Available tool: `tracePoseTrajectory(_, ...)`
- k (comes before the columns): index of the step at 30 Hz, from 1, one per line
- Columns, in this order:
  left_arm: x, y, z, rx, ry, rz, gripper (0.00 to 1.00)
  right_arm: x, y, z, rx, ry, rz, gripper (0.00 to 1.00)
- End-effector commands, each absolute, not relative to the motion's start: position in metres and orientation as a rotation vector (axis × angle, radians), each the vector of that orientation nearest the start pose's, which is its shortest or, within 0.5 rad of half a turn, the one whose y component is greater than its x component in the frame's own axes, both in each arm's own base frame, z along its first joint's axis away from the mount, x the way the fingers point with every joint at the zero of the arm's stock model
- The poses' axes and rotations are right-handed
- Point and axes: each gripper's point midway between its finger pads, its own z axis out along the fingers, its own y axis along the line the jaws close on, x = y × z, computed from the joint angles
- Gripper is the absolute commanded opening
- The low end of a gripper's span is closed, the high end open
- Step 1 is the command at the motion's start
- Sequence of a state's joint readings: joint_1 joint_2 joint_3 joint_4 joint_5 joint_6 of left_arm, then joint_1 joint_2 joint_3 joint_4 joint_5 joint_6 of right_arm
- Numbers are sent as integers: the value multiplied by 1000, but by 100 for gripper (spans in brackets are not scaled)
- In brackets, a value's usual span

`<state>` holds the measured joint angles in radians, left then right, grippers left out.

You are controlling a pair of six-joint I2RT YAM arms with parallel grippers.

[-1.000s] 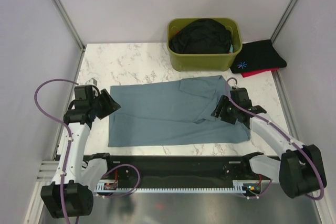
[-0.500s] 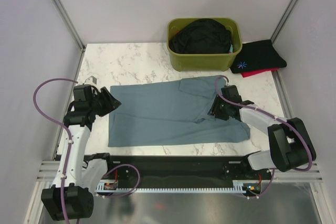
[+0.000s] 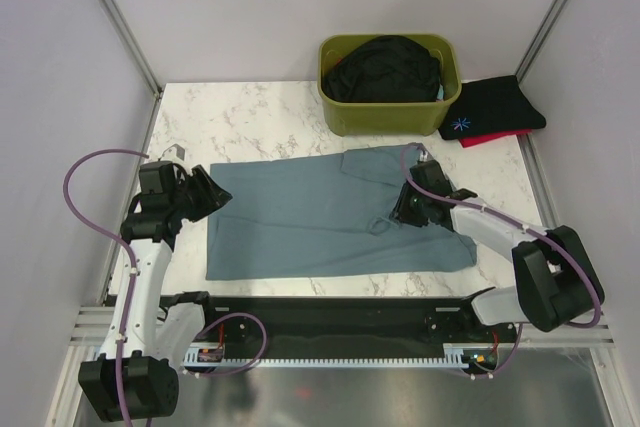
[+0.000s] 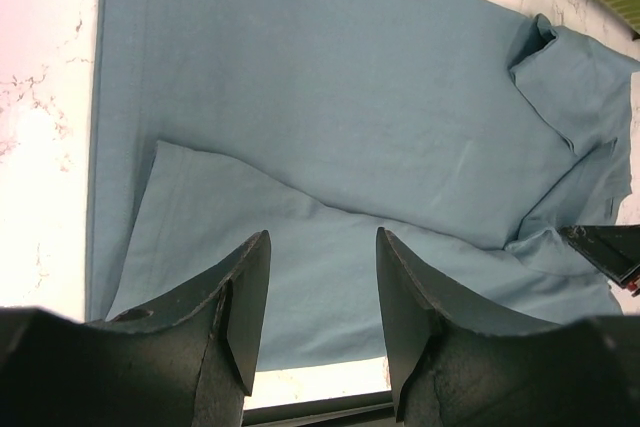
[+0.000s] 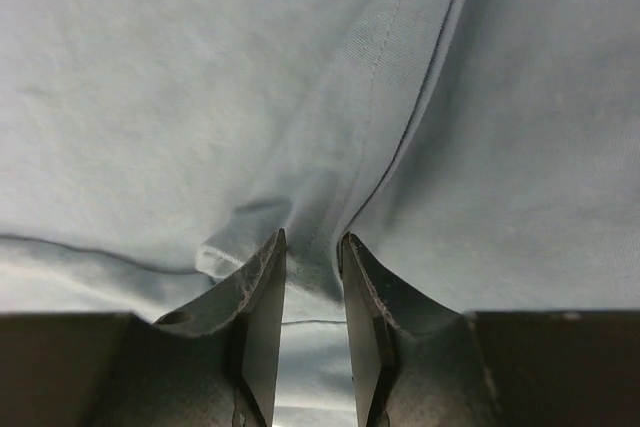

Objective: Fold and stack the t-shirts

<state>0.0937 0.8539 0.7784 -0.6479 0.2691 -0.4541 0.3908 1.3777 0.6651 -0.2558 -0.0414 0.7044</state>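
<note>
From above, you have the large, plain teal-blue cotton t-shirt (image 3: 300, 222) spread flat across the white marble-patterned table (image 3: 250, 117), with a sleeve already turned in at its right end. The left gripper (image 3: 207, 197) hangs at the shirt's left edge and the right gripper (image 3: 403, 209) sits down on the folded-in cloth. Behind them, the olive-green plastic bin (image 3: 385, 119) holds a crumpled black t-shirt (image 3: 385, 67). Just right of the bin a folded black t-shirt with small blue print (image 3: 495, 102) lies on a folded red t-shirt (image 3: 490, 138). In the left wrist view, the left gripper (image 4: 320, 247) is half open and empty above the shirt's near left corner, where one layer lies over another. In the right wrist view, the right gripper (image 5: 310, 247) is part open, with a pucker of teal cloth beside a seam just under its tips, so it has no pinch yet. You are in the folding step on this shirt. Next you likely need the right gripper alone to move the cloth up toward the bin.
</note>
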Motion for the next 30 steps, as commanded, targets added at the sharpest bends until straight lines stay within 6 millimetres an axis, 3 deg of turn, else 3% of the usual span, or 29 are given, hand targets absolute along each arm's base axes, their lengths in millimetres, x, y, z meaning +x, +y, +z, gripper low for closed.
tracePoseTrajectory(1,258,-43,176,-408,2224,-505,54,299,160,61,388,2504,489,36)
tracePoseTrajectory(5,258,-44,176,-406,2221,-507,54,326,180,82,357,2462,524,37)
tracePoseTrajectory(7,258,-44,177,-405,2218,-507,54,335,188,81,337,2468,524,42)
tracePoseTrajectory(8,258,-44,178,-404,2216,-507,54,348,198,94,311,2438,546,46)
tracePoseTrajectory(9,258,-44,178,-404,2215,-505,54,354,202,88,274,2453,531,55)
tracePoseTrajectory(11,257,-44,178,-403,2212,-505,54,376,211,104,232,2416,534,62)
tracePoseTrajectory(12,257,-44,179,-402,2209,-505,54,382,211,99,199,2433,497,66)
tracePoseTrajectory(14,257,-44,180,-403,2208,-506,54,408,202,115,207,2369,384,68)
tracePoseTrajectory(15,257,-44,181,-398,2205,-508,54,411,197,108,187,2392,334,68)
tracePoseTrajectory(17,257,-44,181,-399,2203,-507,54,428,184,116,211,2365,258,68)
tracePoseTrajectory(23,257,-45,182,-393,2200,-516,54,439,122,91,330,2401,72,65)
tracePoseTrajectory(26,257,-46,181,-391,2203,-521,54,439,104,82,364,2419,50,63)
tracePoseTrajectory(30,257,-47,181,-387,2204,-529,54,441,97,71,373,2439,31,61)
